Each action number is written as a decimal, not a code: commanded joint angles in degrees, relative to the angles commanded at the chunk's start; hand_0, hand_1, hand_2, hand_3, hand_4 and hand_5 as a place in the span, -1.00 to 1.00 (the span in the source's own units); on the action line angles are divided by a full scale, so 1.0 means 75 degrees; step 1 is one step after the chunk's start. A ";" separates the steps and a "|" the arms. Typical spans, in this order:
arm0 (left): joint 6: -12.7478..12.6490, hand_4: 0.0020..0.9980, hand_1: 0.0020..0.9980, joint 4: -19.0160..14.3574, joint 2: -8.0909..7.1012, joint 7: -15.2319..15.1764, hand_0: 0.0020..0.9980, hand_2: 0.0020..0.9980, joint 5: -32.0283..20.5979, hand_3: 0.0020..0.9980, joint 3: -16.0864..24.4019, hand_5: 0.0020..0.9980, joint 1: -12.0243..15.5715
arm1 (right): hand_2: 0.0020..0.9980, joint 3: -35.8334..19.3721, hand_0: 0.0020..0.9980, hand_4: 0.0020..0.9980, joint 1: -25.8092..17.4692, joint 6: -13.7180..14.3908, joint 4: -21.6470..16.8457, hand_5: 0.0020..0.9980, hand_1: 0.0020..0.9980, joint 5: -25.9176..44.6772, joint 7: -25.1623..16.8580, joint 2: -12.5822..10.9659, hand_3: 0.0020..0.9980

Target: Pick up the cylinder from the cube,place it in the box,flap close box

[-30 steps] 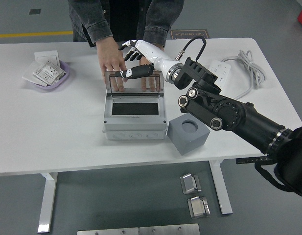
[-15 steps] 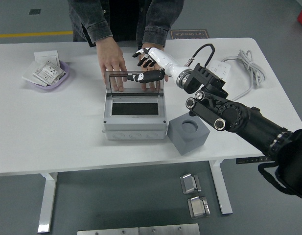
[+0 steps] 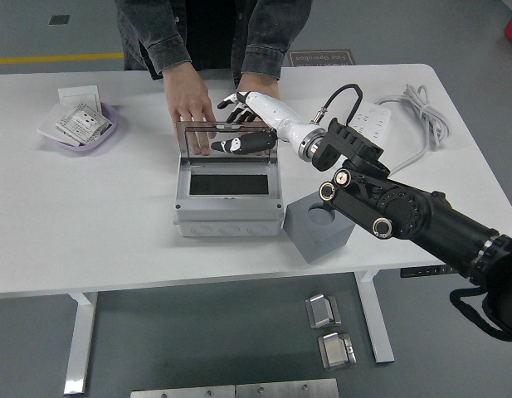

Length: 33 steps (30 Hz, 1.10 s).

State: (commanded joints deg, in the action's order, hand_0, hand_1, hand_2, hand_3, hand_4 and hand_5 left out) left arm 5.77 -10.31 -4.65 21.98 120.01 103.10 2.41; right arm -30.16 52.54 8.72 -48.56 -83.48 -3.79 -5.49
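I see my right hand at the top edge of the clear lid of the grey box, fingers spread, thumb in front of the lid and the rest behind it, gripping nothing. I count one box, one grey cube just right of it with its top socket empty, and the person's two hands flat on the white table behind the lid. I can't pick out the cylinder against the box's dark interior.

A white rectangular table carries a grey plastic box with its clear lid raised near the middle, and a grey cube with a round hole in its top just beside the box's right side. A lilac dish of small packets sits at the far left. A white power strip with a coiled white cable lies at the far right.
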 joint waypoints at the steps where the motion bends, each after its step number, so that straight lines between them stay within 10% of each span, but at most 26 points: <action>1: -0.0001 0.53 0.53 0.0000 0.0001 0.0000 0.49 0.42 0.0001 0.61 0.0002 0.01 0.0003 | 0.31 0.0005 0.37 0.91 -0.0028 0.0001 -0.0043 -0.13 0.27 -0.0022 0.0003 -0.0024 0.55; 33: -0.0025 0.53 0.53 0.0000 0.0031 -0.0007 0.48 0.42 -0.0027 0.61 0.0032 0.00 0.0026 | 0.32 0.0115 0.35 0.92 -0.0932 0.0123 -0.2169 -0.06 0.24 -0.0928 0.0396 -0.0895 0.55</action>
State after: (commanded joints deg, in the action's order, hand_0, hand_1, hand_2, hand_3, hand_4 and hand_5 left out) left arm 5.58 -10.31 -4.42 21.93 119.81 103.35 2.61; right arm -29.30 45.55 9.64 -64.82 -90.44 -0.82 -12.20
